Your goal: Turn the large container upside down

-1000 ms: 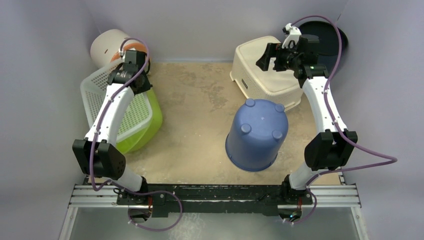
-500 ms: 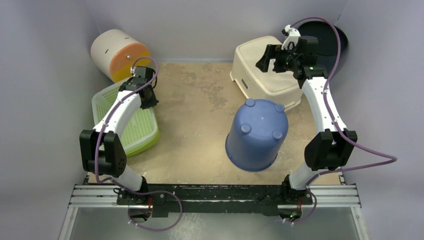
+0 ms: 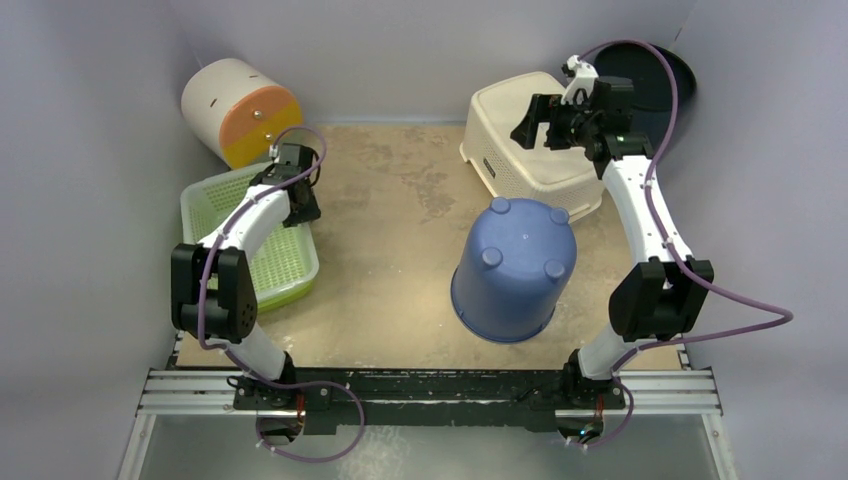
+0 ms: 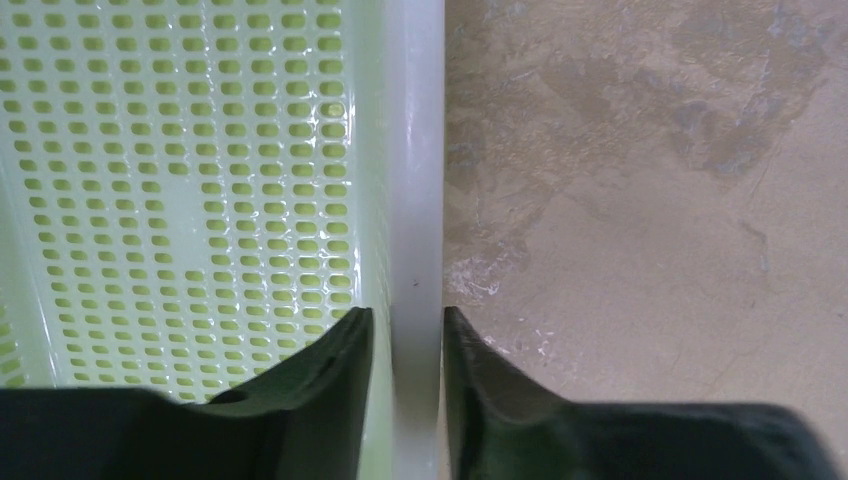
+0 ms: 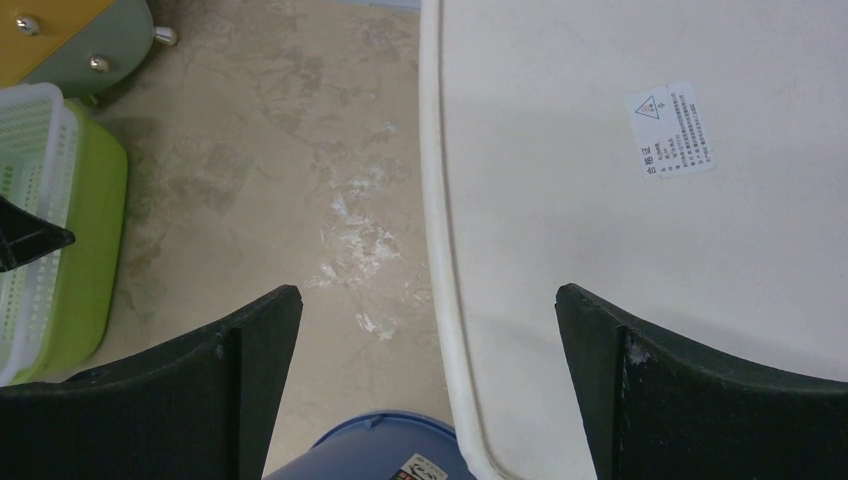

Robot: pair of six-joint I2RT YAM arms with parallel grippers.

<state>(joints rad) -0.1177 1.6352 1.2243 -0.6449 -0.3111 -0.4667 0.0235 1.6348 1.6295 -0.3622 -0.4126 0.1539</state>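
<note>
A white perforated basket nested in a lime-green tub (image 3: 255,240) lies flat at the left, open side up. My left gripper (image 3: 303,208) is partly open around its right rim (image 4: 418,150), one finger inside and one outside, as the left wrist view (image 4: 407,320) shows. A blue bucket (image 3: 515,265) stands bottom up in the middle. A cream container (image 3: 530,140) lies bottom up at the back right. My right gripper (image 3: 535,120) is open and empty above its left edge (image 5: 440,250). The right wrist view (image 5: 428,300) also shows the blue bucket (image 5: 375,450) below.
A white cylinder with an orange face (image 3: 235,110) lies at the back left, close behind the green tub. A dark round tub (image 3: 650,75) leans in the back right corner. Grey walls close in the table on three sides.
The green and white basket was tipped up on its side; my left gripper has brought it down and to the right, so it now lies flat. The right arm has barely moved.
</note>
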